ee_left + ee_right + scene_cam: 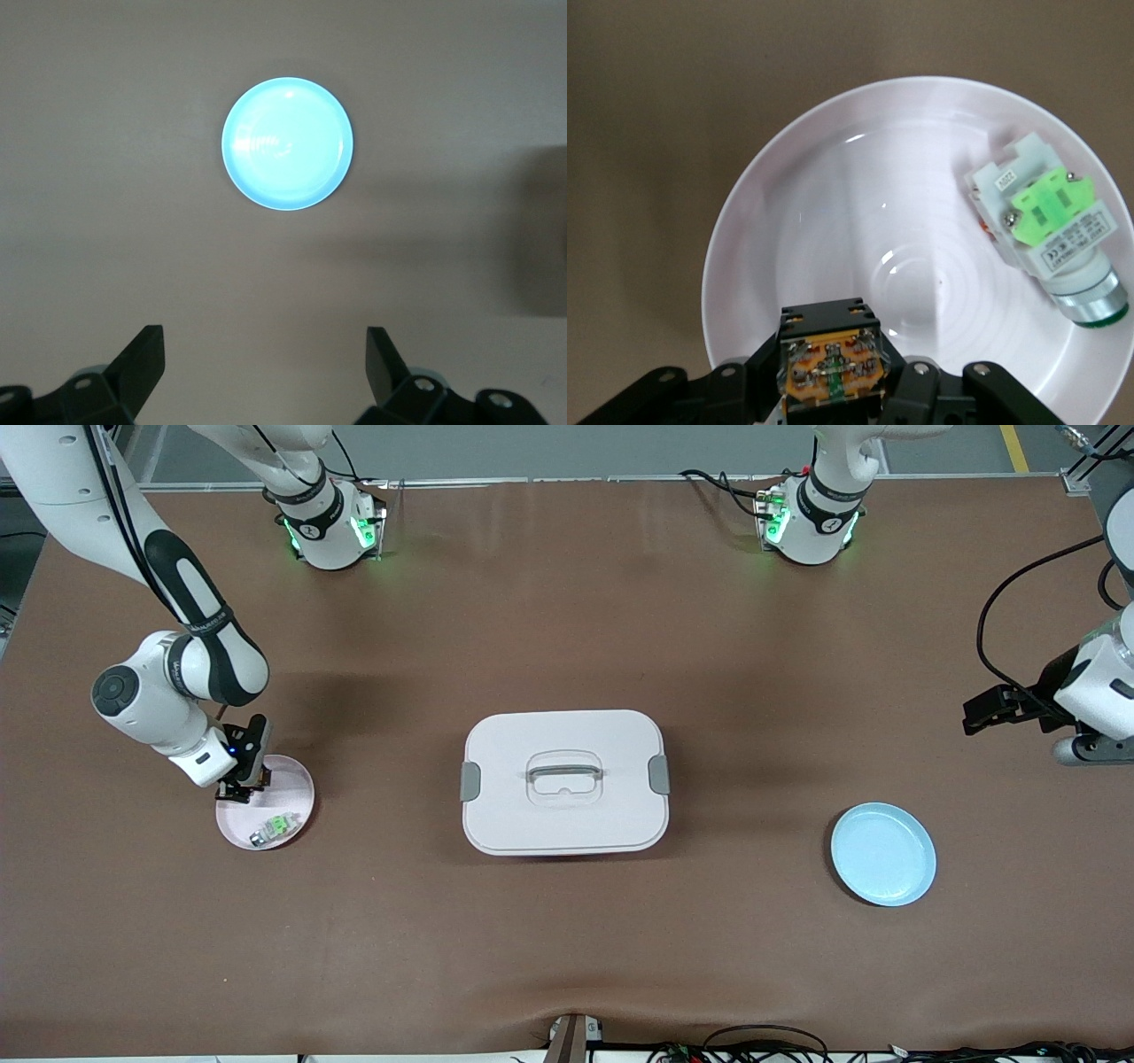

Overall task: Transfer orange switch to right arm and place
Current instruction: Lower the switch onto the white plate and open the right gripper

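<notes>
Handling is judged to be easy on weight and harder on grip: the small blocky orange switch (830, 365), black-bodied with an orange face crossed by metal contacts, looks light and stiff, with hard, smooth plastic sides that could slip or twist if pinched off-centre. It is best taken across its two flat black flanks, clear of the contact face. That is how it appears to be held now, clamped in the closed right gripper (831, 390) just above the shallow round pink plate (833, 177) at the right arm's end of the table (567, 957); whether its underside touches the plate cannot be told from these views. A white-and-green push-button part (1045, 226) with a metal collar lies on its side in the same plate, well clear of the switch, and should be left room.

The left gripper (266, 372) hangs wide open and empty over bare table at the left arm's end, drawing back, with a round pale blue plate (883, 854) near it. A white rectangular lidded box (564, 781) with grey latches sits mid-table between the two plates.
</notes>
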